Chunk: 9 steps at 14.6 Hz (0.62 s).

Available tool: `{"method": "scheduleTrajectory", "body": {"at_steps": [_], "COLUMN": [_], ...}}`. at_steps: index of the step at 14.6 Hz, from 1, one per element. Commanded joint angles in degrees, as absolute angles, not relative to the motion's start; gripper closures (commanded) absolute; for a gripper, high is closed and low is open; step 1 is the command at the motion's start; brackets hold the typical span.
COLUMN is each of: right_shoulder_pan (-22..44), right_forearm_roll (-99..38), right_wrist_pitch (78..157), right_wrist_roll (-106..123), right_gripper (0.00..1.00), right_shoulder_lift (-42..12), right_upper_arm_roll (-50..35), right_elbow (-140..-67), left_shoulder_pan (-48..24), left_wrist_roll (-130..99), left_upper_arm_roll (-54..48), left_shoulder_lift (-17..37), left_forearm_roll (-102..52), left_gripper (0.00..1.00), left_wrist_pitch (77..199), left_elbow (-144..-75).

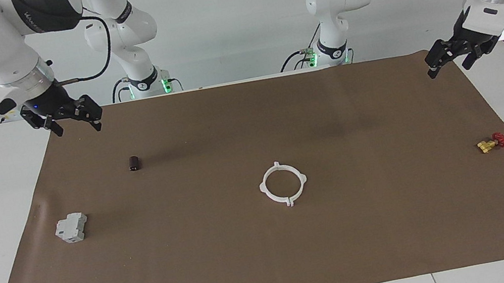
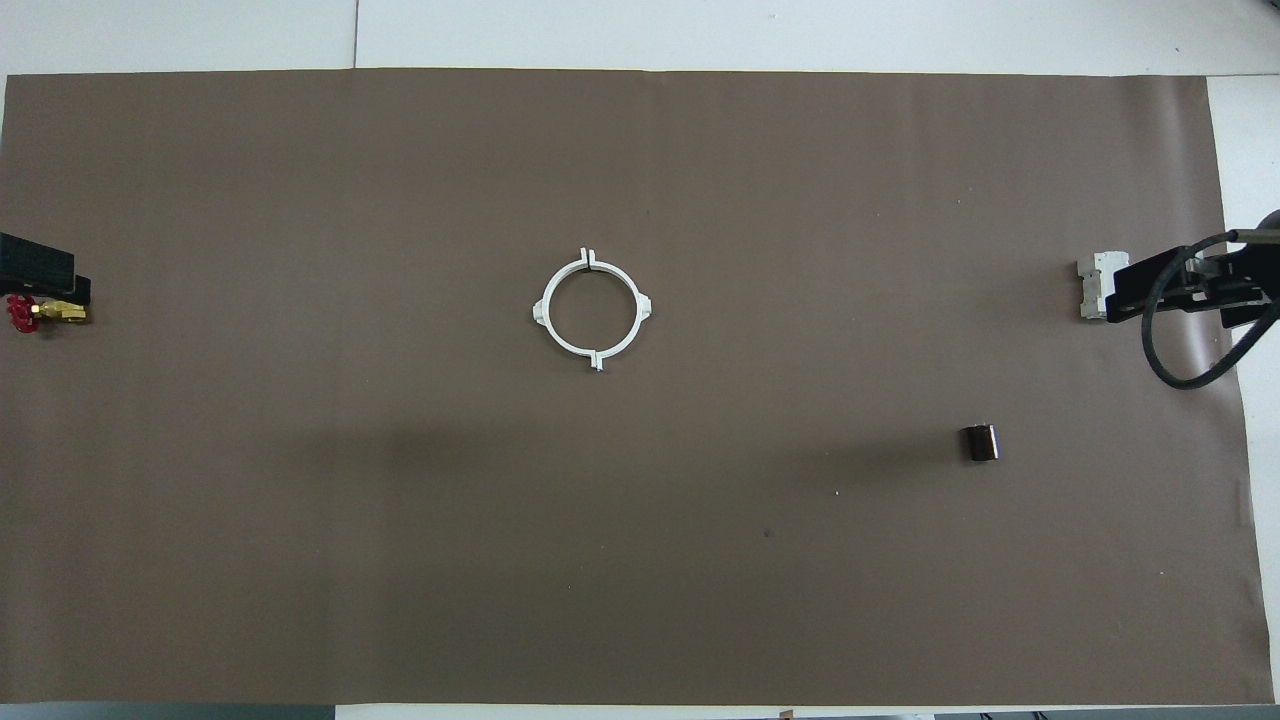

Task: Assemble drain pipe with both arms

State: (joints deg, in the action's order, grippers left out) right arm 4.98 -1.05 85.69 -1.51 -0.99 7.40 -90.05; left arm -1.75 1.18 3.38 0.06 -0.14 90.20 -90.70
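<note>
The drain pipe (image 1: 262,188) lies flat at the middle of the brown mat as one white ring, its two halves meeting at paired tabs; it also shows in the overhead view (image 2: 540,312). Nothing touches it. My right gripper (image 1: 77,125) hangs open and empty in the air over the middle of the mat's edge at the right arm's end; it also shows in the overhead view (image 2: 1180,285). My left gripper (image 1: 448,67) hangs open and empty over the middle of the mat's edge at the left arm's end; only its tip shows in the overhead view (image 2: 40,275). Both arms wait, well away from the ring.
A grey boxy block (image 1: 71,228) lies near the right arm's end of the mat (image 1: 272,261). A small dark cylinder (image 1: 134,163) lies nearer to the robots than the block. A yellow-and-red valve (image 1: 492,143) lies at the left arm's end.
</note>
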Motion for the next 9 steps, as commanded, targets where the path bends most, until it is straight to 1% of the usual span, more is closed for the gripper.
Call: {"method": "scheduleTrajectory", "body": {"at_steps": [1,3,9], "right_shoulder_pan": [4.3,4.3,4.2], "right_forearm_roll": [-0.8,-0.8,-0.8], "right_wrist_pitch": [85.3,85.4,86.8], "right_wrist_roll": [0.4,0.4,0.6], "right_gripper": [0.00,0.00,0.00], "right_shoulder_lift": [0.7,0.8,0.6], "right_upper_arm_roll": [7.1,7.1,7.1], "right_elbow": [-91.8,-92.0,-92.1], "left_shoulder_pan": [-1.2,-1.3,-1.9], "left_wrist_roll": [1.7,1.6,-1.5], "left_upper_arm_roll": [3.2,3.1,3.1], "left_shoulder_lift": [-2.8,-2.5,-1.9], "left_forearm_roll": [-0.8,-0.5,1.5], "left_gripper": [0.00,0.00,0.00], "left_wrist_pitch": [91.1,93.2,91.9], "left_elbow": [-94.7,-94.7,-93.4]}}
